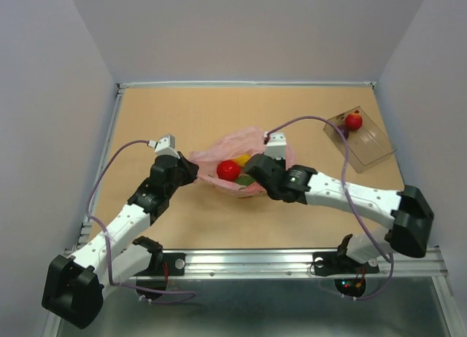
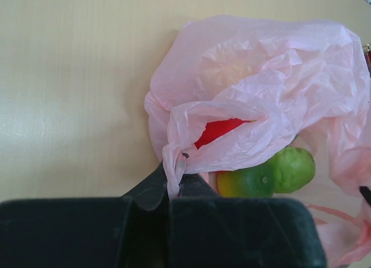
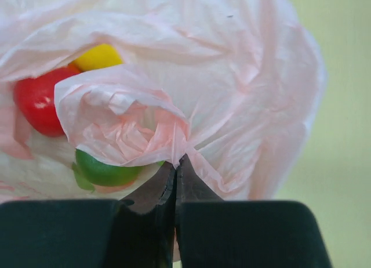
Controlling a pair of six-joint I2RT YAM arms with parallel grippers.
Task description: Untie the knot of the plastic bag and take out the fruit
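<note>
The pink plastic bag [image 1: 233, 151] lies open in the middle of the table, with no knot visible. Inside it I see a red fruit [image 1: 228, 169], a yellow fruit [image 1: 241, 159] and a green fruit [image 1: 246, 180]. My left gripper [image 2: 174, 181] is shut on a twisted strip of the bag [image 2: 261, 76] at its left edge; a red fruit [image 2: 217, 131] and green fruit [image 2: 293, 166] show under the film. My right gripper [image 3: 175, 163] is shut on a fold of the bag [image 3: 232, 59] at its right edge; red [image 3: 35, 102], yellow [image 3: 98, 56] and green [image 3: 104, 169] fruits show.
A clear rigid box [image 1: 361, 140] stands at the far right with one red fruit [image 1: 354, 121] and a dark fruit [image 1: 341, 130] in it. Metal rails [image 1: 292, 260] edge the table's near side. Grey walls surround the table.
</note>
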